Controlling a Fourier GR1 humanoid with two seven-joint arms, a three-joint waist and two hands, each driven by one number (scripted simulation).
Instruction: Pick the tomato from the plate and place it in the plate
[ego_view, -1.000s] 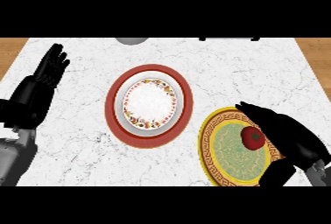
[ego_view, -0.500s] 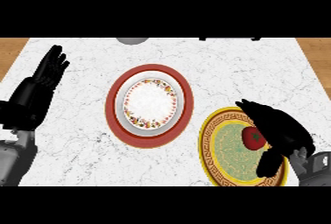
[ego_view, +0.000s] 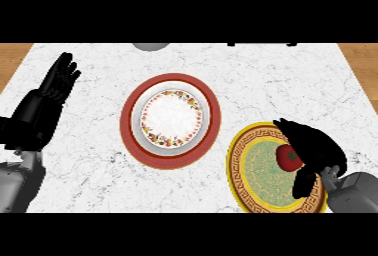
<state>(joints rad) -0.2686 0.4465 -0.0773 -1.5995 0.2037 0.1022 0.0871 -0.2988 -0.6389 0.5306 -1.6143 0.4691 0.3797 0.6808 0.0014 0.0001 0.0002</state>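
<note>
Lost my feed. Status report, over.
Left hand open, resting far left. Right hand open beside tomato on yellow plate. Red plate beside it, white plate inside.

Head view. The white marble counter (ego_view: 244, 75) was lit brightly and evenly, its grey veining readable from edge to edge, and the wooden floor (ego_view: 15, 52) at the corners showed a warm tone. The red plate (ego_view: 129, 125) and the white patterned plate (ego_view: 171, 120) on it were flatly lit and looked taller than wide. The left hand (ego_view: 48, 100), open at the view's left edge, and the right hand (ego_view: 314, 150) appeared as near-black masses with little surface relief. Over the yellow plate (ego_view: 238, 165), shade could not be told apart from the right hand. The tomato (ego_view: 289, 156), beside that open hand, showed saturated red.
</note>
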